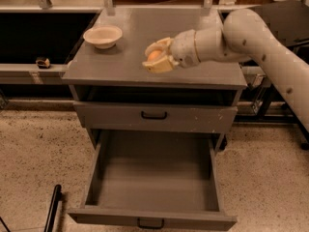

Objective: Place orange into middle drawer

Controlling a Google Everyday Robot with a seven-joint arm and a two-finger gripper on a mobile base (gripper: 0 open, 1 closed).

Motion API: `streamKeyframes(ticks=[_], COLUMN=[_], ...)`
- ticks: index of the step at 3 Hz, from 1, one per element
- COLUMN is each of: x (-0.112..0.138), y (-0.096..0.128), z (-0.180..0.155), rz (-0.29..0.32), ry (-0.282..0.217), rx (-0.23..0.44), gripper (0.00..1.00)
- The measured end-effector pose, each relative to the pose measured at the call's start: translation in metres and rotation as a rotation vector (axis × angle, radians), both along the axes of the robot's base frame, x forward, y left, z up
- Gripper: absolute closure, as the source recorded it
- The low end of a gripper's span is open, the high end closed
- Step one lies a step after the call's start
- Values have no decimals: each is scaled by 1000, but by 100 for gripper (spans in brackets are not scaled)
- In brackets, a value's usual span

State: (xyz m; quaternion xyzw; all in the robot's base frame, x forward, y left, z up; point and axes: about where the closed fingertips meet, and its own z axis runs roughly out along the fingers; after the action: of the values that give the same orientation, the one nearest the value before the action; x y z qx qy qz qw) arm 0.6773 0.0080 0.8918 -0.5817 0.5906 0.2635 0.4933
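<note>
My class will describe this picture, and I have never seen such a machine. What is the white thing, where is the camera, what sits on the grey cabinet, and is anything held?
The white thing is a robot arm ending in a two-finger gripper. The one camera looks down on the grey cabinet from in front. The gripper is over the cabinet top near its front edge, fingers closed around the orange. A cream bowl stands at the top's back left. Below, the middle drawer is pulled open, its floor bare; the drawer front above it is shut.
</note>
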Motion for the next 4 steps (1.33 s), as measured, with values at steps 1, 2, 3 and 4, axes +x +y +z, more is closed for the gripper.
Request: streamKeyframes(ticks=[1, 2, 3, 4], x=[-58, -78, -77, -90], y=[22, 34, 31, 50], z=[13, 15, 1, -95], rz=[74, 109, 61, -61], ry=[-47, -51, -20, 138], rx=[89, 114, 174, 223], gripper=[100, 100, 100, 100])
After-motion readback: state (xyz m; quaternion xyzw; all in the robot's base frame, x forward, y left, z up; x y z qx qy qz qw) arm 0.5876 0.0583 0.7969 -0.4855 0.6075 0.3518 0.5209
